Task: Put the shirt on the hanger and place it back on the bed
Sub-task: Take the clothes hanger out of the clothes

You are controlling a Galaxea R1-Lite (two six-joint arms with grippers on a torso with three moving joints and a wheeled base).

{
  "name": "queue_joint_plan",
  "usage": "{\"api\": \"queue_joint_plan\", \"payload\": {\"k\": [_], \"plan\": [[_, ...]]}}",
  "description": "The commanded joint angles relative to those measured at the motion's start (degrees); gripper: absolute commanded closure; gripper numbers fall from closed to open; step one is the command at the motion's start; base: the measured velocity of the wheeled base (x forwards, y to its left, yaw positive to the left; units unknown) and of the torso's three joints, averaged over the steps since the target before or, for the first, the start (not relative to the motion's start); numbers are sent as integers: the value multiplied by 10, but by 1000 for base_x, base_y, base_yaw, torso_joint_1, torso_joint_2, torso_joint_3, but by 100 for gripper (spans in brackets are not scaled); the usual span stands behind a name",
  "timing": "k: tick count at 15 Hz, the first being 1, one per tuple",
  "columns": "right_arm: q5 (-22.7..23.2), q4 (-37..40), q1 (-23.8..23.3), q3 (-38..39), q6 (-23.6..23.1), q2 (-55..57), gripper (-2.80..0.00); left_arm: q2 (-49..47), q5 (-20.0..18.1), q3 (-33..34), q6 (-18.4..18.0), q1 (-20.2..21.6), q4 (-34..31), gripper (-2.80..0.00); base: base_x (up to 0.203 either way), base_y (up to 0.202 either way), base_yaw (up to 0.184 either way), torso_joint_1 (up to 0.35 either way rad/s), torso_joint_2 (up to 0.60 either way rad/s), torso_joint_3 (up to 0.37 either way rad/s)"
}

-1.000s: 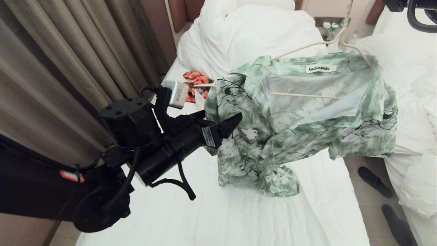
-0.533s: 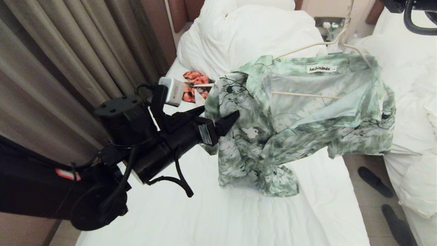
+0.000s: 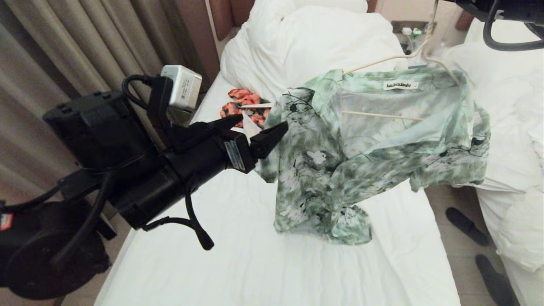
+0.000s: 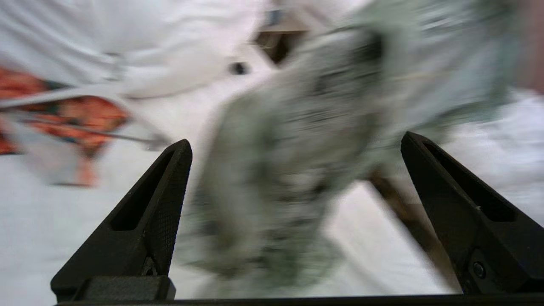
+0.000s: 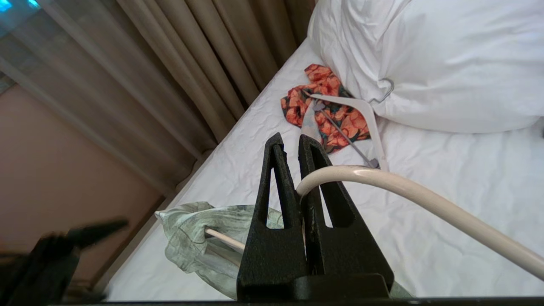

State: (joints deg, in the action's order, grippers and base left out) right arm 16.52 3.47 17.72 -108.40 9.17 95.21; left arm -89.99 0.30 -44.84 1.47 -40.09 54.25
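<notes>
The pale green floral shirt point(image 3: 365, 140), crumpled, hangs on the cream wire hanger point(image 3: 382, 115) above the bed point(image 3: 255, 263). Right gripper point(image 5: 299, 146) clenches the hanger's hook; left gripper point(image 3: 255, 131) is spread empty beside the shirt's sleeve.

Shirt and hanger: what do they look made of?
The shirt looks like thin, light woven fabric, slightly sheer, and it drapes limply. The hanger looks like wire with a smooth cream coating, faintly glossy; plastic or paint, I cannot tell.
</notes>
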Motion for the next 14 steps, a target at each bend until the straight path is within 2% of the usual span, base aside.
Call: {"api": "queue_joint_plan", "payload": {"k": [1,3,4,11,14], "plan": [[-3,1,12,2,1,4,0,6,43,-4,18,-72,-3,-280,0,0,0,0,0,0],[-16,1,28,5,0,4,0,-37,96,-11,30,-107,4,-280,0,0,0,0,0,0],[-20,1,34,5,0,4,0,-50,105,-13,34,-115,16,-280,0,0,0,0,0,0],[-56,0,90,46,0,-6,0,-87,121,-23,45,-116,39,-280,0,0,0,0,0,0],[-56,0,96,61,0,-10,0,-86,123,-23,42,-106,66,-280,0,0,0,0,0,0]]}}
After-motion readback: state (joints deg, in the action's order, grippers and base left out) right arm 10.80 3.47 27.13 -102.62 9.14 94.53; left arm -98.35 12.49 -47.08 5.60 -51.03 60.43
